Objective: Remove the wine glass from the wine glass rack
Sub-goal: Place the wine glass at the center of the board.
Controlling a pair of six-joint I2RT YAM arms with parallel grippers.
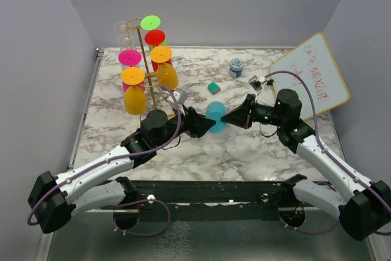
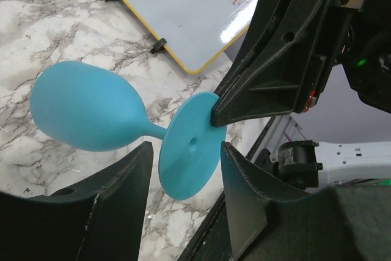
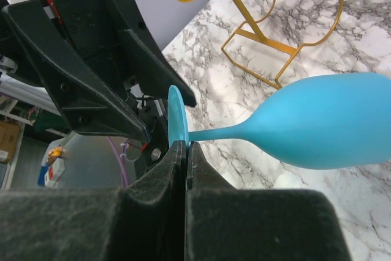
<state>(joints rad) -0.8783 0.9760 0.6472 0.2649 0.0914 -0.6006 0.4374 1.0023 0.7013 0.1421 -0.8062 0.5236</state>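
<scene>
Wine glass (image 1: 215,117), the blue one, hangs sideways over mid-table (image 1: 244,148), right of the gold rack (image 1: 145,59). Right pincer (image 3: 186,151) pinches its foot rim; left pincer (image 2: 186,163) stands spread around the foot. A handover seems underway: left must close squarely before right lets go.

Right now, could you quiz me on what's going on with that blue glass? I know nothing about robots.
1. True or false: the blue glass hangs on the gold rack.
2. Which arm's jaws pinch the glass's foot?
3. What colour is the topmost coloured glass on the rack? A) green B) pink C) blue

Key: 1 false, it is off the rack, held out sideways. 2 the right arm. 3 A.
</scene>
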